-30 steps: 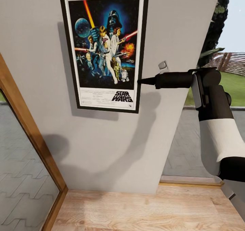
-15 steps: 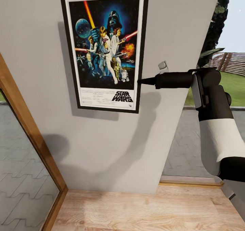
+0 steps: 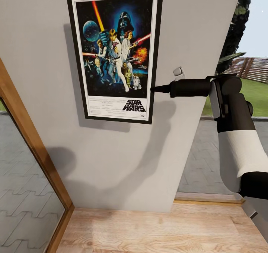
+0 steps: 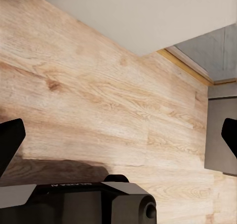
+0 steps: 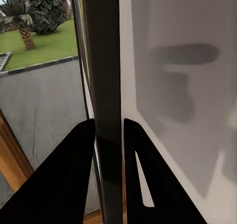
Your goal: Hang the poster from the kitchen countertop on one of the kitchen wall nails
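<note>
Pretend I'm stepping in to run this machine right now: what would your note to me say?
Right tool: shut on the poster, pinching its right edge against the grey wall.
Left tool: open, holding nothing, pointing at the wooden floor.
Done: poster carried to the wall and held up flat, upright.
Unclear: the nail is hidden, so I cannot tell whether it hangs.
Left: release gently, watch that it stays, then back off.

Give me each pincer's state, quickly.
Left pincer: open, holding nothing, over the wood floor.
Right pincer: shut on the poster, gripping its right edge against the wall.
</note>
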`<state>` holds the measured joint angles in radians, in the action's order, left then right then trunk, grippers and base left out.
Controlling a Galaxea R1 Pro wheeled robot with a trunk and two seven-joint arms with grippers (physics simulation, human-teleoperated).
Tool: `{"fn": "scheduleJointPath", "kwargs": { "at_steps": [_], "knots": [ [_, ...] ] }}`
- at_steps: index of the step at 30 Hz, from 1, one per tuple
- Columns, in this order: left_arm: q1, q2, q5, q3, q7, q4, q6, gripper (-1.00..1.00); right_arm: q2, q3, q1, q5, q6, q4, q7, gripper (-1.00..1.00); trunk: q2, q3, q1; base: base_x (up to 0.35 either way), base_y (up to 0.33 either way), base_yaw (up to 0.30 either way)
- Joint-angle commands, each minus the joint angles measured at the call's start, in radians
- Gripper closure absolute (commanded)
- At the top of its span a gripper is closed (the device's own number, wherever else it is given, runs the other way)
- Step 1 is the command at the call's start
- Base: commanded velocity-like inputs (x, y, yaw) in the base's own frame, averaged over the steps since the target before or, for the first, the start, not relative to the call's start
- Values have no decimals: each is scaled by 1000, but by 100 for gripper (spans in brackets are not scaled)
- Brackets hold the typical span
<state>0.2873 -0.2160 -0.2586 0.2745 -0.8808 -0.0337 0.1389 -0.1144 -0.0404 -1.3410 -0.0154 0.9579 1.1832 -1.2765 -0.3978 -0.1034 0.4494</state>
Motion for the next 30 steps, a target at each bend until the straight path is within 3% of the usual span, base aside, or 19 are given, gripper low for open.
{"fn": "scheduleJointPath", "kwargs": {
  "at_steps": [1,30],
  "knots": [
    [1,0,-1,0,-3,1,5,-100,-1,-1,-1,-3,10,0,-3,100,-2,-2,1,0,0,0],
    [1,-2,-1,0,-3,1,6,-100,0,-1,-1,-3,12,-3,37,100,-2,-2,1,0,0,0]
  ]
}}
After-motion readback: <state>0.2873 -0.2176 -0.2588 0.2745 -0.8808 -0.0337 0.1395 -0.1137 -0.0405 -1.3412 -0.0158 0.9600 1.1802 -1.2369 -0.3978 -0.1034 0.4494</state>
